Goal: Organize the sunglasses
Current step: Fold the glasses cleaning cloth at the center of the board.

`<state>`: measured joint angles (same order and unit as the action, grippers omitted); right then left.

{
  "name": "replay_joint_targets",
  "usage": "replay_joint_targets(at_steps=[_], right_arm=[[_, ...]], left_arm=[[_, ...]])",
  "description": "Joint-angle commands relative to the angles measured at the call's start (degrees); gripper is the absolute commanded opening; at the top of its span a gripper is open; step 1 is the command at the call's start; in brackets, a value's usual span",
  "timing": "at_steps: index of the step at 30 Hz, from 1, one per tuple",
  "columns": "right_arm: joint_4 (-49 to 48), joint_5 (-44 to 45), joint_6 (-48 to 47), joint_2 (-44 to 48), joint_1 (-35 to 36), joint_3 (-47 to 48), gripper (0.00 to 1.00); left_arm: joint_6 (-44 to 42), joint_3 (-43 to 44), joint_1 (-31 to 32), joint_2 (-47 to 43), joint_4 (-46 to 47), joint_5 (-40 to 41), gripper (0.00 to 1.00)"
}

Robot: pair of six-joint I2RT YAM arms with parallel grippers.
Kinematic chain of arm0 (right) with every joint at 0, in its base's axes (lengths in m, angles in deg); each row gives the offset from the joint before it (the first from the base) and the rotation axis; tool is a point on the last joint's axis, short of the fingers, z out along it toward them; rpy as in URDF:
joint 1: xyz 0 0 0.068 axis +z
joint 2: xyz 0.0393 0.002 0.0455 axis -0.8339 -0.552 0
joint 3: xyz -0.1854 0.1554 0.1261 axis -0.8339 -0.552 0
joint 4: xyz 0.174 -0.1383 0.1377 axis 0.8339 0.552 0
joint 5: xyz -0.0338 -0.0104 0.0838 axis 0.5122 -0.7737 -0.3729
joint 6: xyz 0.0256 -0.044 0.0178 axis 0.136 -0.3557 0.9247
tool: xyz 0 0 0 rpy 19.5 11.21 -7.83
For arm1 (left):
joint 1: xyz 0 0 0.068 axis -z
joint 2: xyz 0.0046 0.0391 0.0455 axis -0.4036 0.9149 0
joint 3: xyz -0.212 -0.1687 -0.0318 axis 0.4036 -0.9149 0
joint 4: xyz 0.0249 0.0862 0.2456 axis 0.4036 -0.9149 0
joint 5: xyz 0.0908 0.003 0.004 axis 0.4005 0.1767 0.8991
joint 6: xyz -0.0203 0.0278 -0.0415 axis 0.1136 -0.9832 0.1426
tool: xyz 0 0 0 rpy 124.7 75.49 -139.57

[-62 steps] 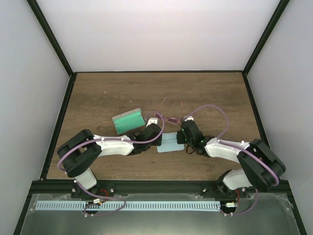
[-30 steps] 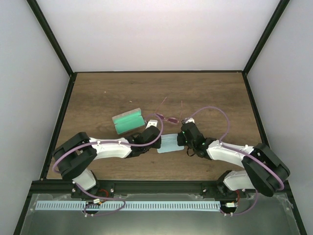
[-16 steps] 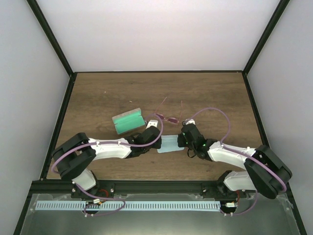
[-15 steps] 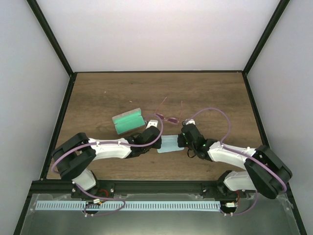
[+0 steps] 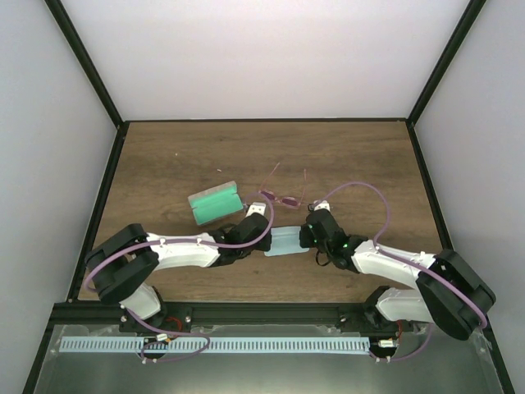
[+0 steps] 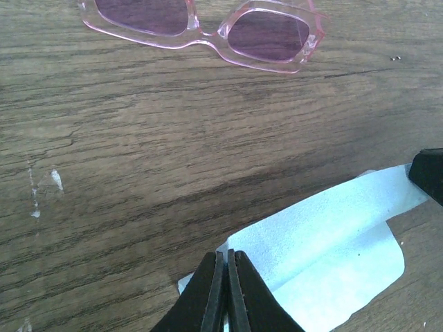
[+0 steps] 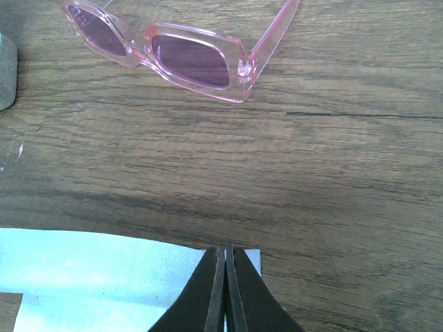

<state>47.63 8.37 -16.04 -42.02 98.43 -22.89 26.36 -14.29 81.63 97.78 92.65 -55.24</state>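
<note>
The sunglasses (image 5: 282,198), pink with magenta lenses, lie open on the wooden table just beyond both grippers; they show in the left wrist view (image 6: 208,28) and the right wrist view (image 7: 176,59). A light blue cloth (image 5: 285,242) lies between the grippers. My left gripper (image 6: 226,254) is shut on the cloth's (image 6: 325,249) left far corner. My right gripper (image 7: 225,250) is shut on the right far corner of the cloth (image 7: 104,277). The held edge is lifted and folds over the lower layer. In the top view the left gripper (image 5: 267,233) and right gripper (image 5: 304,238) flank the cloth.
A grey case with green lining (image 5: 215,203) lies open left of the sunglasses, close to the left wrist; its grey edge (image 7: 5,69) shows in the right wrist view. The right gripper's black fingertip (image 6: 429,174) enters the left wrist view at the right.
Both grippers have drawn back a little toward the near edge, staying shut on the cloth's corners. The sunglasses and case have not moved.
</note>
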Motion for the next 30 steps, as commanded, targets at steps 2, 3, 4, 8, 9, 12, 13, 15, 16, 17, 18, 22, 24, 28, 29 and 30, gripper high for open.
replay_joint_targets(at_steps=[2,3,4,8,9,12,13,15,16,17,18,22,24,28,29,30], right_arm=[[1.24,2.18,0.92,-0.12,0.6,-0.08,0.01],[1.36,2.24,0.91,-0.16,0.59,-0.08,0.01],[1.34,2.33,0.9,-0.06,0.6,-0.08,0.01],[1.31,2.56,0.95,-0.17,0.61,-0.2,0.01],[1.34,2.7,0.99,-0.21,0.61,-0.14,0.01],[1.39,2.8,0.99,-0.42,0.59,0.0,0.01],[1.29,2.77,0.93,-0.37,0.6,0.01,0.01],[1.32,2.71,0.91,-0.3,0.61,0.0,0.01],[1.32,2.63,0.9,-0.22,0.61,0.01,0.01],[1.32,2.54,0.91,-0.16,0.61,0.01,0.01],[1.33,2.34,0.9,-0.05,0.61,0.01,0.01],[1.36,2.21,0.9,-0.28,1.23,0.05,0.01],[1.62,2.73,1.24,-0.73,1.83,0.08,0.01],[2.27,3.39,1.93,-0.89,2.58,-0.01,0.01],[2.43,3.52,2.12,-0.72,2.62,-0.07,0.01],[2.58,3.56,2.19,-0.59,2.69,-0.11,0.01]], left_arm=[[0.61,-0.65,0.6,-0.95,-0.4,-0.28,0.04],[0.62,-0.75,0.69,-1.06,-0.53,-0.28,0.04],[0.65,-0.79,0.74,-1.24,-0.64,-0.2,0.04],[2.43,-1.49,1.29,-1.72,-0.74,-0.1,0.04],[2.55,-1.66,1.37,-1.73,-0.74,-0.03,0.04],[2.77,-2.08,1.78,-1.84,-0.78,0.11,0.04],[2.87,-2.19,1.83,-1.84,-0.82,0.24,0.04],[2.97,-2.31,1.94,-1.63,-0.83,0.39,0.04],[2.96,-2.31,1.9,-1.51,-0.85,0.44,0.04],[2.97,-2.25,1.86,-1.32,-0.8,0.54,0.04],[2.92,-2.17,1.93,-1.05,-0.72,0.64,0.04],[2.55,-1.43,1.94,-0.07,-0.59,0.6,0.04],[2.36,-1.08,1.94,0.38,-0.65,0.5,0.04],[2.15,-0.53,1.9,1.18,-0.61,0.68,0.04],[2.12,-0.47,1.93,1.19,-0.57,0.75,0.04],[2.2,-0.46,1.94,1.13,-0.56,0.77,0.04]])
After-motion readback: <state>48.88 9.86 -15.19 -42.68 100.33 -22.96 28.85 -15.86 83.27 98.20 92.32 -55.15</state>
